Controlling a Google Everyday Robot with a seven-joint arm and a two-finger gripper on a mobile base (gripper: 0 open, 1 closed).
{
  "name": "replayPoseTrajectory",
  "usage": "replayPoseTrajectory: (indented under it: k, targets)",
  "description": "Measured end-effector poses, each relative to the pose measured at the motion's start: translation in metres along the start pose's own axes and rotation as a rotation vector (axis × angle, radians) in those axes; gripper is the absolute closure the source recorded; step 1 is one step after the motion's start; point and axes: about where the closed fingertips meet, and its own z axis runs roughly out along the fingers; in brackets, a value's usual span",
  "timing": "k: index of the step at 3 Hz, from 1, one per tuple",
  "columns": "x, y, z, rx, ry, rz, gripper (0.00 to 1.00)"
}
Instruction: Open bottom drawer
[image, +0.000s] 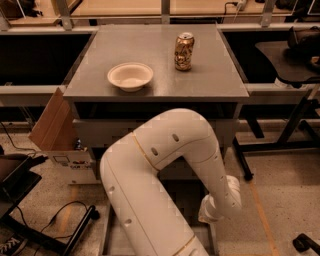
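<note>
Whether the gripper (209, 216) is spread or closed cannot be told. It hangs low beside the bottom drawer (111, 240), arm (170, 145) folded down, probably to reach it.

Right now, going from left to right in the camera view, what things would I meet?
Cardboard box → bowl → soda can → gripper, low by the floor in front of the grey cabinet → black chair.

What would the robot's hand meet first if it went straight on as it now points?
Probably the flat grey bottom drawer: the hand hangs low beside the white arm, pointing down toward it. The arm hides much, so depth is uncertain.
</note>
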Motion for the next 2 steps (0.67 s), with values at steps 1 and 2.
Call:
replayPoseTrajectory:
  k: [1,2]
  targets:
    - [0.017,0.009,-0.112,0.201,-0.085,0.059,1.00]
    - [0.053,0.040,-0.197,0.386,-0.197,0.123,1.00]
